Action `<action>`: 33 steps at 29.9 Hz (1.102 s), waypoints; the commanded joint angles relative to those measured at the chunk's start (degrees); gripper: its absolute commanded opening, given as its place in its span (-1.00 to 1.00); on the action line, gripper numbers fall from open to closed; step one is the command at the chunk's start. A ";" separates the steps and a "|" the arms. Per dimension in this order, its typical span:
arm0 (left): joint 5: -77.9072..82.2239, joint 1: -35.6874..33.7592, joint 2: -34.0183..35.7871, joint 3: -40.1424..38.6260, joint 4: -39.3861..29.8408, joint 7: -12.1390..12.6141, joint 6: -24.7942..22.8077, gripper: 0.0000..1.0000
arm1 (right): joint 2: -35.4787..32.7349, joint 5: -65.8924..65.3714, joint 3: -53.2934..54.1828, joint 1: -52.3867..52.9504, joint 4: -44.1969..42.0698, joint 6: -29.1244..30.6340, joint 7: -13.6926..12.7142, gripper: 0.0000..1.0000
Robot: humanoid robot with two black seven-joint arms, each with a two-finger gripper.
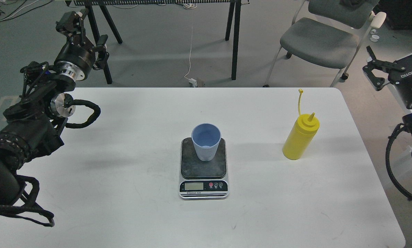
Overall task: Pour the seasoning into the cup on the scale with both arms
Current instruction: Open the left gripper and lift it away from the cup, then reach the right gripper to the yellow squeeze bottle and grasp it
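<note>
The table (123, 144) carries the scale (203, 168), well right of the left gripper (75, 26), whose fingers are spread and empty. The bottle (300, 137) stands left of the right gripper (395, 58), also spread wide and empty. The cup (206, 142) sits upright on the scale.

Cup (206, 142) upright on scale (203, 168)

The white worktop (123, 144) lies bare on both sides of the kitchen scale (203, 168), where the blue cup (206, 142) stands upright on the platform. The yellow squeeze bottle (300, 136) stands well apart to the right, with open room on every side. Both arms are off past the worktop's edges: left claw (75, 24) at the far left corner, right claw (395, 63) beyond the right edge.
</note>
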 commanded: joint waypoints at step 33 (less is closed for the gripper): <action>-0.10 1.63 2.42 0.00 1.56 -0.01 -0.63 0.79 | 14.71 -9.70 1.09 -26.03 9.95 0.00 4.40 0.99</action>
